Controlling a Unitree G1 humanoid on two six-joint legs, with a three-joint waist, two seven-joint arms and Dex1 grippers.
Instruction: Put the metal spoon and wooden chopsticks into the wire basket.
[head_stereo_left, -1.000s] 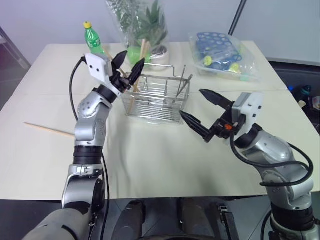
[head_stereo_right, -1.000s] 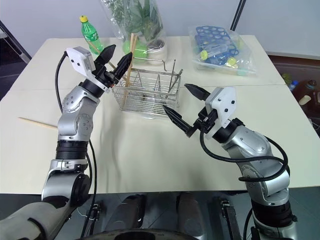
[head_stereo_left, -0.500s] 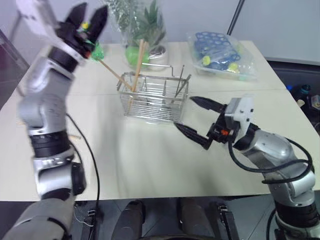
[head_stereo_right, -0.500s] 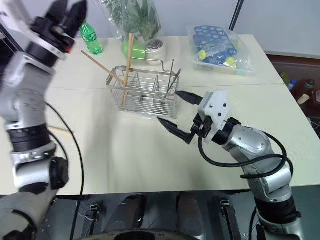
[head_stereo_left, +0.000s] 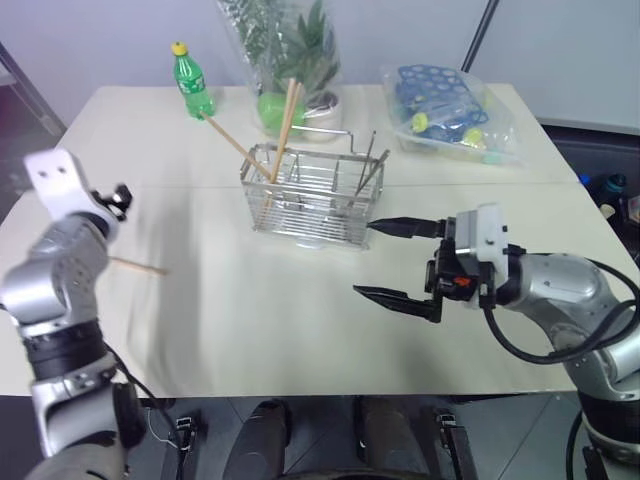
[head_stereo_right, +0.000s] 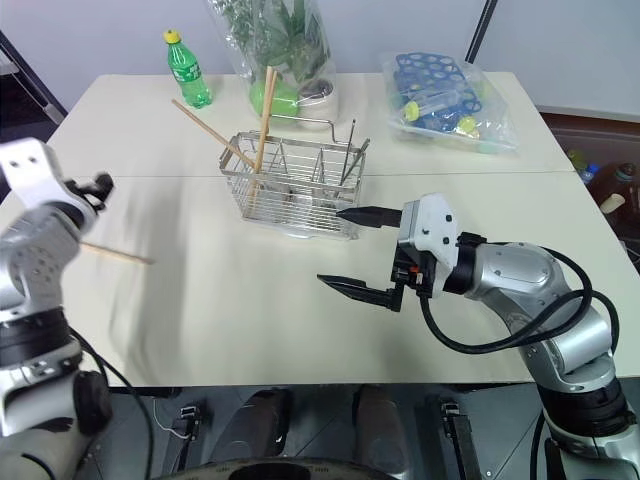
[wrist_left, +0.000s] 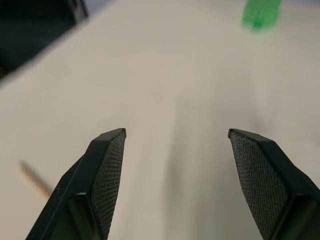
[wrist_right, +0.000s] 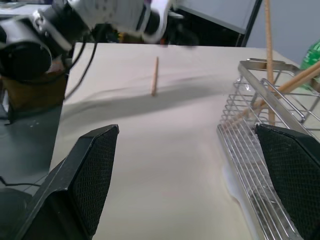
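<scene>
The wire basket (head_stereo_left: 312, 195) stands at mid-table. Three wooden chopsticks (head_stereo_left: 285, 115) stand in its left end, two upright and one slanting out to the left. One more chopstick (head_stereo_left: 135, 265) lies flat on the table at the left. The metal spoon's thin grey handle (head_stereo_left: 371, 165) leans in the basket's right end beside another thin metal rod. My left gripper (wrist_left: 175, 132) is far to the left above that loose chopstick, open and empty. My right gripper (head_stereo_left: 365, 260) is open in front of the basket's right end, pointing left, touching nothing.
A green bottle (head_stereo_left: 187, 80), a bagged plant (head_stereo_left: 290, 50) and a clear bag of blue items (head_stereo_left: 445, 110) stand along the table's far side behind the basket. The table's left edge is close to my left arm.
My left arm drew away from the basket and swung out left and down, empty; the slanting chopstick stays in the basket. My right gripper turned to point left.
</scene>
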